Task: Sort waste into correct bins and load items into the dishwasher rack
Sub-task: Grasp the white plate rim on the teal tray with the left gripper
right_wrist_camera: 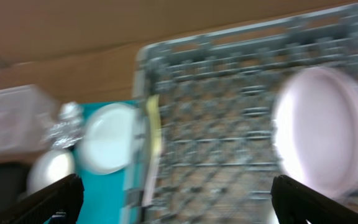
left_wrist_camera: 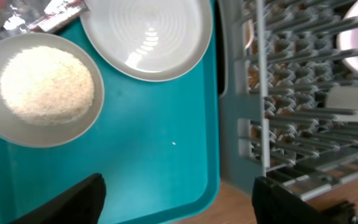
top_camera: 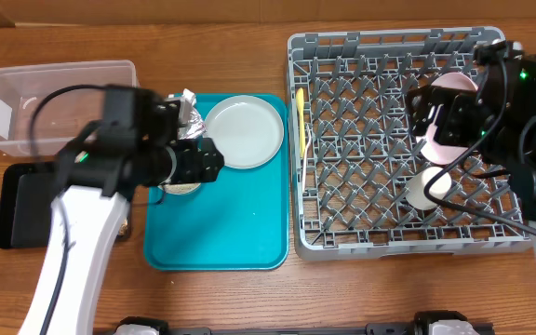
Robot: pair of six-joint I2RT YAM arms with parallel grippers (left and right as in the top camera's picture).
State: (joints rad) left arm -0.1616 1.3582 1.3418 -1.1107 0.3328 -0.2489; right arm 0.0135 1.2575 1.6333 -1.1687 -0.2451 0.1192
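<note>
Nearest, a small white cup point(top_camera: 429, 189) sits in the large grey lattice dishwasher rack point(top_camera: 380, 247), right. Our left gripper point(left_wrist_camera: 182, 202) hangs wide open and empty over the teal tray point(top_camera: 217, 233), by the small grey-white bowl point(left_wrist_camera: 17, 127) of white rice point(left_wrist_camera: 47, 84). Farther right, our right gripper point(right_wrist_camera: 182, 199) gapes empty near the pinkish-white round plate point(right_wrist_camera: 319, 137) in the rack.

The left gripper point(top_camera: 207, 160) is hanging over the teal tray's point(top_camera: 217, 237) left side, above a bowl point(top_camera: 182, 189) that is mostly hidden beneath it. A grey plate point(top_camera: 243, 132) is lying at the tray's top, with the foil wrapper point(top_camera: 187, 113) just beside it on the left. The clear tub point(top_camera: 59, 102) and black tray point(top_camera: 21, 205) are sitting further left. Over the rack point(top_camera: 370, 140), the right gripper point(top_camera: 431, 116) is hovering by the pink plate point(top_camera: 458, 86). A cup point(top_camera: 433, 186) is lying just below, and the yellow utensil point(top_camera: 301, 130) is resting along the left wall.
</note>
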